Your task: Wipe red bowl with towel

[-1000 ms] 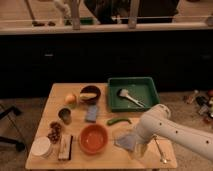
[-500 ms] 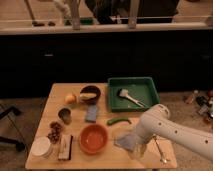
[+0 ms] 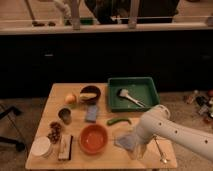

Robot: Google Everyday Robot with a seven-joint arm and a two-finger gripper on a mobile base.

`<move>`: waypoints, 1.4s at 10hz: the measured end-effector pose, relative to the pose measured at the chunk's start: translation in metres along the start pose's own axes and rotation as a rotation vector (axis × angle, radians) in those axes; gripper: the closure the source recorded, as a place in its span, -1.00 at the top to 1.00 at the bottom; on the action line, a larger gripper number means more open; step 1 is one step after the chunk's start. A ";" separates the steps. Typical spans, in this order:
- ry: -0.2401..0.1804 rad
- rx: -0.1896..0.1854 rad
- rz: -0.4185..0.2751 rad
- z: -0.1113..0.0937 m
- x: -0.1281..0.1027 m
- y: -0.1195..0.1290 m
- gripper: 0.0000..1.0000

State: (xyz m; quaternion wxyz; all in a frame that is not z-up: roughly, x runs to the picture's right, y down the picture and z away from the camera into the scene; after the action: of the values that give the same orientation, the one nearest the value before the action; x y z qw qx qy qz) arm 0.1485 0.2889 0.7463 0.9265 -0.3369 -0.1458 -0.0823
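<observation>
The red bowl (image 3: 93, 138) is wide, round and orange-red, and stands near the table's front edge, left of centre. The towel (image 3: 126, 139), a thin light grey-blue cloth, lies on the table just right of the bowl. My white arm (image 3: 172, 131) comes in from the lower right. My gripper (image 3: 136, 148) is down at the towel's right side, at the front edge of the table; the arm hides most of it.
A green tray (image 3: 150, 91) with a brush is at the back right. A dark maroon bowl (image 3: 90, 93), a blue sponge (image 3: 91, 113), a green pepper (image 3: 118, 121), a cup (image 3: 65, 115), a white bowl (image 3: 41, 147) and a fork (image 3: 160, 150) lie on the wooden table (image 3: 57, 91).
</observation>
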 end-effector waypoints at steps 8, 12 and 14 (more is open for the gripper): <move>-0.012 -0.012 0.018 0.004 0.000 0.002 0.60; -0.002 -0.015 0.018 0.004 0.006 0.002 0.60; -0.006 -0.005 0.007 0.012 0.007 -0.005 0.60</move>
State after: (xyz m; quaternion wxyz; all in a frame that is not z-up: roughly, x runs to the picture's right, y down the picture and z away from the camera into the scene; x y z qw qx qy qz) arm 0.1516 0.2928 0.7604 0.9255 -0.3402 -0.1470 -0.0784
